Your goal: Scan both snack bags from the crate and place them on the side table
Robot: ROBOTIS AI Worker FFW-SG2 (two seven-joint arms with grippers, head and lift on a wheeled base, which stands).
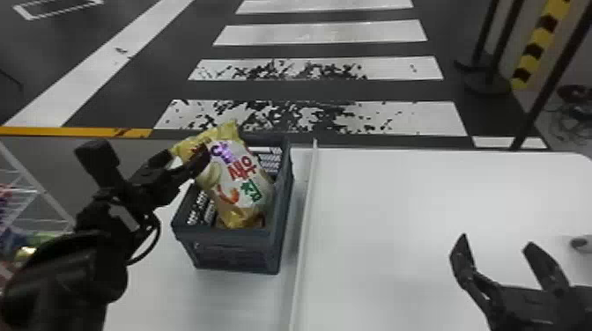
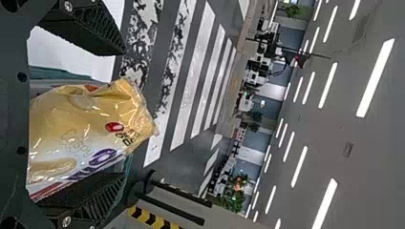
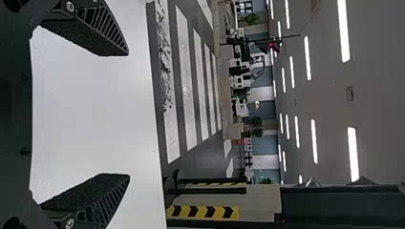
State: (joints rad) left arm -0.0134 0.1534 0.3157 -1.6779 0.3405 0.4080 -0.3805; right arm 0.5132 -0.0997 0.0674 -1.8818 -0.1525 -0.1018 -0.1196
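Note:
In the head view my left gripper (image 1: pixel 187 155) is at the top of a yellow and white snack bag (image 1: pixel 240 176), with its fingers apart on either side. The bag leans in the dark grey crate (image 1: pixel 233 242), its upper end sticking out above the rim toward the back left. From the left wrist, the snack bag (image 2: pixel 86 129) lies between the widely spread fingers of the left gripper (image 2: pixel 119 114). Over the white table on the right, my right gripper (image 1: pixel 497 246) is open and holds nothing; the right wrist view has the same right gripper (image 3: pixel 126 114).
The crate stands on a white table (image 1: pixel 149 299); a raised pale edge (image 1: pixel 304 233) separates it from the side table (image 1: pixel 383 211) at the right. A small grey object (image 1: pixel 580 242) is at the right border. Wire shelving (image 1: pixel 31 189) stands at the far left.

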